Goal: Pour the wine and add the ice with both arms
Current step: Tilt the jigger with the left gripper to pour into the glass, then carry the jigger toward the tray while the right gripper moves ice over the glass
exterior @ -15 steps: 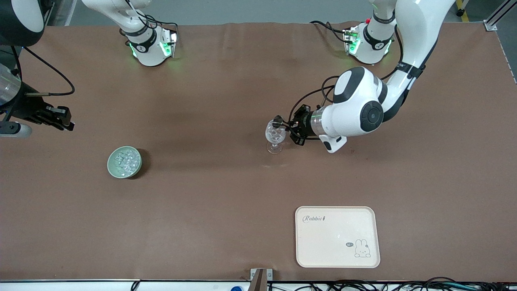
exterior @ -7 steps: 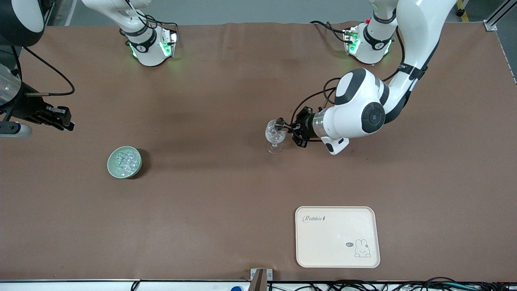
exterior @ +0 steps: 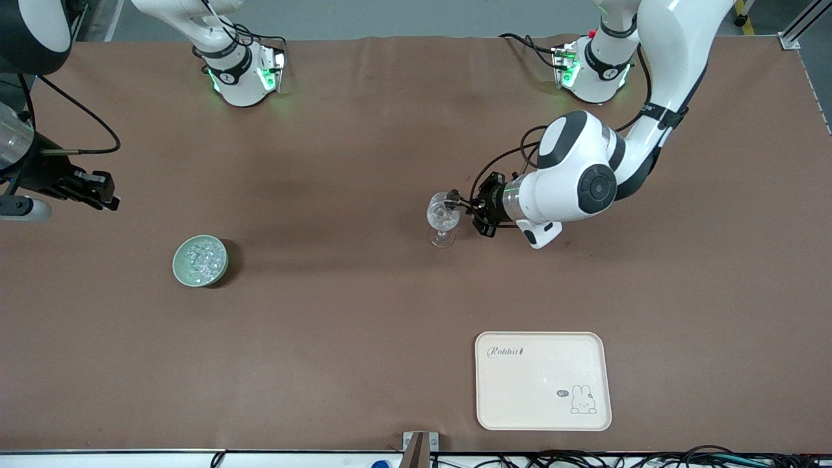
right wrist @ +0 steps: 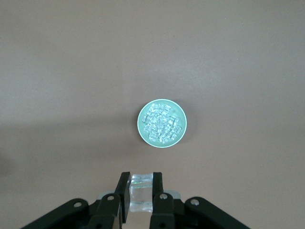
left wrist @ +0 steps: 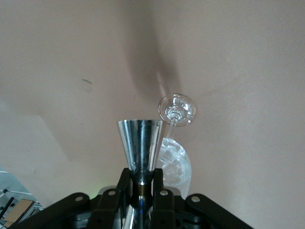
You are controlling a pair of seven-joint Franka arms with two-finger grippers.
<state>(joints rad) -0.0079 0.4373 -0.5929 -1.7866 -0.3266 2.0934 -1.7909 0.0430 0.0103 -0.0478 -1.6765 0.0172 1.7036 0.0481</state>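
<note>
Left end effector [exterior: 463,205] grips a steel jigger [left wrist: 139,144] — right end effector [right wrist: 141,192] grips a clear cube [right wrist: 141,191].

Two arms [exterior: 572,188] stood at one counter [exterior: 364,312]. There was one stemmed glass [exterior: 443,218], one pale green bowl [exterior: 200,260] heaped with ice [right wrist: 162,123] chunks too many to count, one metal jigger [left wrist: 139,147] and one cream tray [exterior: 543,380].

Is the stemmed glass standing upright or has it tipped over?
Upright. The stemmed glass stands on its round foot on the table, bowl above the stem, beside the left gripper holding a metal jigger.
</note>
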